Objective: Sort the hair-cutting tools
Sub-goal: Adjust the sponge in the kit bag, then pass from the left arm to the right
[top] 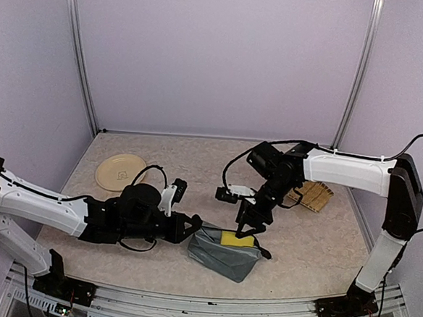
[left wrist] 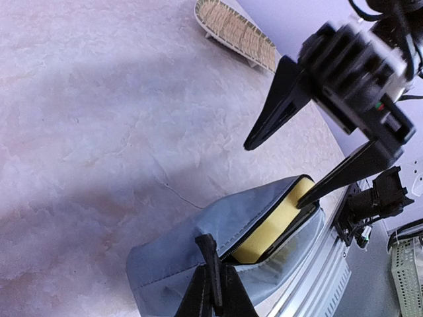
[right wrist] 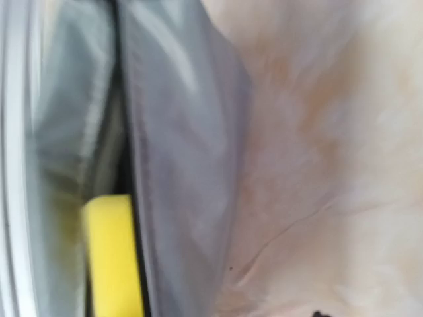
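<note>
Top view: the left arm lies low across the table (top: 313, 260), forearm level. The left gripper (top: 194, 227) is clenched on the far-left corner of the grey pouch (top: 223, 255). The right arm reaches in from the right, wrist bent steeply down. The right gripper (top: 250, 230) hangs over the pouch's mouth, where a yellow block (top: 238, 239) shows. A beige plate (top: 120, 172) sits far left and a slatted tray (top: 312, 197) far right.

Left wrist view: the left gripper (left wrist: 210, 254) is pinched tight on the zip end of the pouch (left wrist: 178, 264). The right gripper (left wrist: 274, 175) has its fingers spread, grasping nothing, the lower tip at the yellow block (left wrist: 277, 221).

Right wrist view: blurred. The pouch (right wrist: 178, 132) gapes, with the yellow block (right wrist: 112, 257) inside.

Hair-cutting tools: none can be made out, and I cannot tell whether the pouch hides them.
</note>
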You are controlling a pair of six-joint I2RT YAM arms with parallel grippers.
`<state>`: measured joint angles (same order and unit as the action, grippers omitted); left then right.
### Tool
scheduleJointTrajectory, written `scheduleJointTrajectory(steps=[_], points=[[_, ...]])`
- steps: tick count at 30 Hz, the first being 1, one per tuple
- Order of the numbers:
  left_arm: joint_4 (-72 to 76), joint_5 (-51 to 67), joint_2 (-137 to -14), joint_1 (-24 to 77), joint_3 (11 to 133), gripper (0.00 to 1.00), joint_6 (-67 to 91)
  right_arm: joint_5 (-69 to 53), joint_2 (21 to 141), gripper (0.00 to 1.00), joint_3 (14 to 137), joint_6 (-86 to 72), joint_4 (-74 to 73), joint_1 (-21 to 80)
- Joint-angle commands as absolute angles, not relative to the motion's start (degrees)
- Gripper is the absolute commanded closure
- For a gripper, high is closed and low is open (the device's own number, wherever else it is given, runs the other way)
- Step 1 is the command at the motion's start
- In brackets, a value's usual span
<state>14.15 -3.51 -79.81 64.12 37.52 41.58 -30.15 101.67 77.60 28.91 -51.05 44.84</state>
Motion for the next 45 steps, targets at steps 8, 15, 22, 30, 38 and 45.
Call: scheduleJointTrajectory(steps=[8,15,22,30,38,45], points=[[17.6,-17.6,-73.8,66.6,34.3,1.00,37.9,-32.8,95.5,0.34,78.0,29.2,-54.6,40.7],[20.5,-17.1,-75.0,66.9,33.9,1.00,36.6,-35.6,102.4,0.07,83.6,29.6,-53.6,41.1],[21.2,-18.4,-75.5,67.9,34.7,1.00,35.9,-35.2,109.6,0.00,88.0,28.9,-52.7,45.2],[21.1,-19.0,-75.2,68.0,35.0,1.00,34.7,-39.7,115.0,0.46,90.0,27.9,-53.7,45.7],[21.5,-21.1,-76.6,68.5,35.9,1.00,33.5,-35.7,117.2,0.94,87.7,25.6,-51.5,48.4],[22.1,-26.5,-75.0,68.5,34.4,0.97,36.0,-12.3,113.7,1.00,84.1,24.4,-46.3,52.3]])
